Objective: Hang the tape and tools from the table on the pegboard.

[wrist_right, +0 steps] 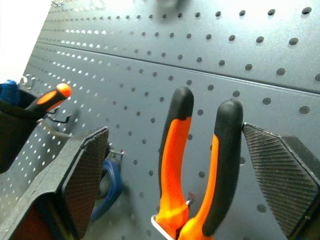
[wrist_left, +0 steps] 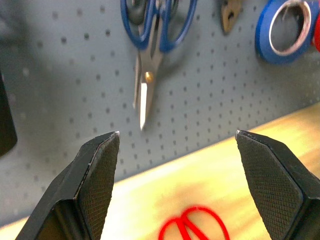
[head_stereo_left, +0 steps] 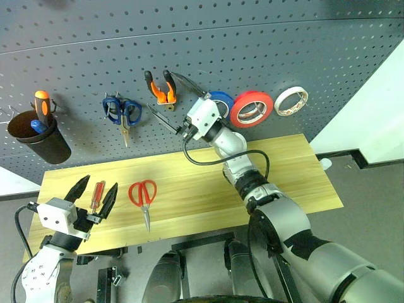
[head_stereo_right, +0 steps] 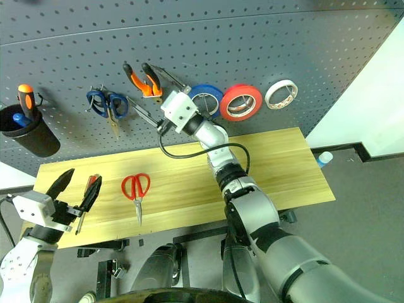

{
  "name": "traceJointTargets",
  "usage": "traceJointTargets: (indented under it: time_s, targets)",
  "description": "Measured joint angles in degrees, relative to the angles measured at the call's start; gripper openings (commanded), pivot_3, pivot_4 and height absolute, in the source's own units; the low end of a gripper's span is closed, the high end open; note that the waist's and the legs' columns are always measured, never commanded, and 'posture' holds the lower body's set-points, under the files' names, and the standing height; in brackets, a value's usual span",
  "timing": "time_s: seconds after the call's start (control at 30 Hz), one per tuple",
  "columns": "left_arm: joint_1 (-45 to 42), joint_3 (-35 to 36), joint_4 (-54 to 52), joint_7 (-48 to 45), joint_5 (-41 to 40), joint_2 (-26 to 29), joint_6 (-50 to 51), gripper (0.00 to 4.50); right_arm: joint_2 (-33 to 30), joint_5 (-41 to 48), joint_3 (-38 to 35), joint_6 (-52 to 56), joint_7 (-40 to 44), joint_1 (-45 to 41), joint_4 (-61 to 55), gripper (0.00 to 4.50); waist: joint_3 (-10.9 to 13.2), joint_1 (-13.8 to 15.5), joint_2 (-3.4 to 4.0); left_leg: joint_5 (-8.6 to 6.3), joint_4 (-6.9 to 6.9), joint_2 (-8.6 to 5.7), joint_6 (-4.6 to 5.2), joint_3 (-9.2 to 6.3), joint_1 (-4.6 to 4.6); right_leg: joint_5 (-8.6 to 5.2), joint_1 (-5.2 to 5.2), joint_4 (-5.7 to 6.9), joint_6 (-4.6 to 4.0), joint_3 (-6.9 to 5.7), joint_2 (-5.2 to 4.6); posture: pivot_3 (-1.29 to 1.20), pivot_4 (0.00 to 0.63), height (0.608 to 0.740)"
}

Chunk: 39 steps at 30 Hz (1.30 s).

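Dark grey floor (head_stereo_left: 372,208) meets a white wall (head_stereo_left: 372,107) at right.

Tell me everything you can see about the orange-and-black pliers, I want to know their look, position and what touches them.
The pliers hang on the pegboard, handles up and spread in a V, head down on a pale wire hook. The handles are orange with black grips that look rubbery. Blue-handled scissors hang to one side, a blue tape roll to the other. The right gripper is open with a finger on either side of the handles, not clamping them.
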Motion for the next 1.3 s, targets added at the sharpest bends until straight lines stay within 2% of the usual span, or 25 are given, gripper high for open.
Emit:
traceJointTargets:
  time_s: [0.1,0.23,0.33,0.43,0.47,0.57,0.77,0.87,1.07,1.17,1.3]
  targets:
    - [3.8,-0.8,-3.4,0.9,0.0,-0.6,3.2,3.86,-4.9,2.8,4.8,5.1,6.4,9.5,-15.2,4.48,0.0,0.1,-0.01,0.0,0.03,-0.01,0.0,0.02,0.02,-0.11,0.11,-0.07,-0.11,0.01,-0.04,0.1,0.186,0.74]
    - [3.3,-5.2,-5.5,9.2,4.3,-2.9,13.5,3.86,-17.8,10.5,9.6,19.0,18.2,20.3,-34.9,4.48,0.0,1.3,0.01,0.0,0.27,-0.01,0.0,-0.01,0.09,-0.31,0.35,-0.12,0.09,0.0,-0.04,0.1,0.188,0.74]
    - [-0.4,-10.2,-5.6,17.1,9.9,-3.4,26.9,3.86,-26.8,14.8,11.6,30.2,25.7,26.9,-43.9,4.48,0.0,1.6,-0.04,-0.01,0.49,-0.02,0.01,-0.03,0.14,-0.35,0.45,-0.03,0.06,-0.02,-0.02,0.09,0.19,0.74]
    - [-6.8,-13.0,-4.0,23.7,12.9,-5.6,38.4,3.86,-31.2,14.9,12.3,36.2,27.8,31.2,-47.0,4.48,0.1,1.6,-0.11,-0.01,0.72,-0.02,0.01,-0.07,0.11,-0.34,0.5,0.04,0.06,-0.05,0.0,0.07,0.187,0.74]
    - [-9.5,-13.2,-3.2,25.7,13.1,-6.8,41.6,3.86,-31.9,14.3,12.3,37.3,28.0,31.8,-47.1,4.48,0.1,1.5,-0.17,-0.02,0.79,-0.02,0.0,-0.07,0.09,-0.33,0.5,0.05,0.06,-0.06,0.01,0.06,0.185,0.74]
    - [-16.4,-13.2,-0.7,30.4,13.2,-9.3,51.2,4.48,-32.9,12.7,12.3,37.5,28.0,32.2,-47.1,4.5,0.1,1.4,-0.22,-0.02,0.82,-0.02,0.0,-0.07,0.09,-0.29,0.53,0.03,0.09,-0.07,0.01,0.04,0.18,0.74]
    - [-28.6,-11.2,7.2,37.5,13.2,-13.6,67.6,4.49,-34.0,12.3,11.8,37.7,29.2,32.3,-47.1,4.5,0.0,1.8,-0.32,-0.01,0.86,-0.05,-0.01,-0.08,0.0,-0.13,0.56,-0.07,0.34,-0.1,-0.02,0.01,0.167,0.74]
    - [-32.3,-11.2,10.9,39.7,15.0,-13.4,71.2,4.49,-35.8,14.9,11.5,39.6,32.1,33.5,-48.5,4.5,0.0,1.7,-0.35,-0.01,0.87,-0.07,-0.01,-0.07,0.0,-0.11,0.57,-0.11,0.37,-0.09,-0.04,0.0,0.162,0.74]
    - [-37.2,-9.8,16.5,40.7,15.5,-14.4,71.1,4.49,-37.2,18.5,9.9,44.1,34.3,34.8,-51.0,4.5,0.0,1.5,-0.38,0.01,0.89,-0.07,-0.06,-0.07,0.08,-0.08,0.63,-0.08,0.36,-0.09,-0.04,-0.02,0.152,0.74]
    - [-39.9,-6.0,19.1,41.7,14.5,-16.2,71.2,4.49,-37.1,18.5,9.5,44.2,33.8,34.9,-51.0,4.5,-0.1,1.6,-0.34,0.01,0.91,-0.08,-0.07,-0.06,0.11,-0.06,0.69,-0.09,0.4,-0.09,-0.05,-0.02,0.152,0.74]
    - [-41.3,-3.2,20.2,42.6,14.0,-17.0,71.9,3.28,-36.9,18.0,9.2,44.1,32.9,34.9,-51.0,4.5,-0.1,1.5,-0.3,0.02,0.91,-0.08,-0.08,-0.05,0.11,-0.04,0.69,-0.1,0.44,-0.09,-0.06,-0.03,0.148,0.74]
